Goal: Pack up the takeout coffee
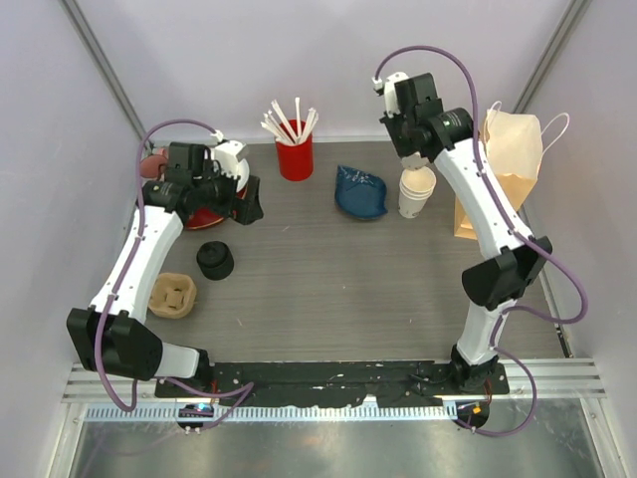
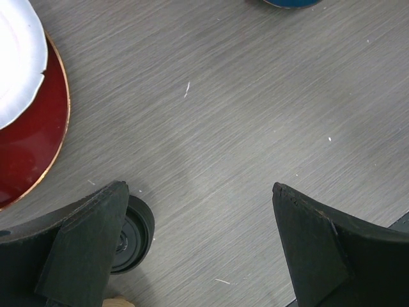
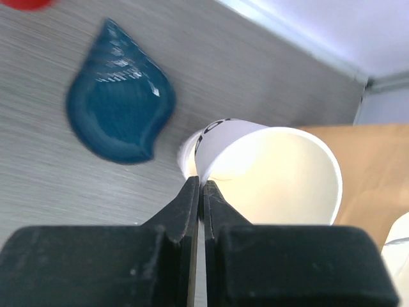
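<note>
No lidded takeout coffee shows in any view. My right gripper [image 3: 200,182] is shut on the rim of a lidless cream paper cup [image 3: 281,179], which tilts above a second cup's white rim [image 3: 185,153]. From above, that lidless cup [image 1: 418,181] hangs under the right gripper [image 1: 411,164] at the back right, over the second cup [image 1: 412,206]. A round black lid [image 1: 214,259] lies on the table at the left. My left gripper [image 2: 199,187] is open well above bare tabletop, with the black lid [image 2: 135,233] beside its left finger and nothing between the jaws.
A brown paper bag [image 1: 503,169] stands at the right edge beside the cups. A blue shell dish [image 1: 360,191] and a red straw holder [image 1: 295,157] are at the back. A red plate [image 2: 32,147] with a white one [image 2: 16,57], a pink mug [image 1: 152,164] and a cardboard cup carrier [image 1: 171,296] are on the left.
</note>
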`<state>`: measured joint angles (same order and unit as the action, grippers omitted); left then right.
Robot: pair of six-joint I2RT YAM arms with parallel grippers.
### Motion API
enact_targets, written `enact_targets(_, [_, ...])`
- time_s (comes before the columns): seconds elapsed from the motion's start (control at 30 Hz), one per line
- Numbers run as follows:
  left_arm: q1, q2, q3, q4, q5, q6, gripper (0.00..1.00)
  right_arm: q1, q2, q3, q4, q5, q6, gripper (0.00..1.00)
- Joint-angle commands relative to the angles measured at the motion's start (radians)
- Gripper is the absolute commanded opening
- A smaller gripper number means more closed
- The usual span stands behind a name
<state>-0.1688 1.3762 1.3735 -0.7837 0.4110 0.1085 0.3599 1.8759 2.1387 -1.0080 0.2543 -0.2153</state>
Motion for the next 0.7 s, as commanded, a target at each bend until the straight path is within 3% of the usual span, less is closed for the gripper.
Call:
enact_targets(0.0, [-0.003, 0.001, 0.05, -0.005, -0.053, 0.0, 1.0, 0.149, -0.177, 0.044, 0.022, -0.062, -0.107, 0.01])
enact_targets(0.1, [-0.003, 0.001, 0.049, -0.008, -0.118, -0.003, 1.0, 0.296, -0.245, -0.136, 0.097, -0.237, -0.215, 0.01])
enact_targets(0.27, [0.008, -0.002, 0.039, -0.014, -0.187, -0.004, 1.0, 0.482, -0.316, -0.457, 0.287, -0.275, -0.358, 0.01])
enact_targets(0.4, [0.026, -0.009, 0.018, -0.014, -0.199, -0.006, 1.0, 0.498, -0.282, -0.525, 0.373, -0.449, -0.338, 0.01])
enact_targets(0.67, [0.035, -0.008, 0.001, -0.006, -0.218, 0.002, 1.0, 0.556, -0.118, -0.533, 0.394, -0.484, -0.332, 0.01])
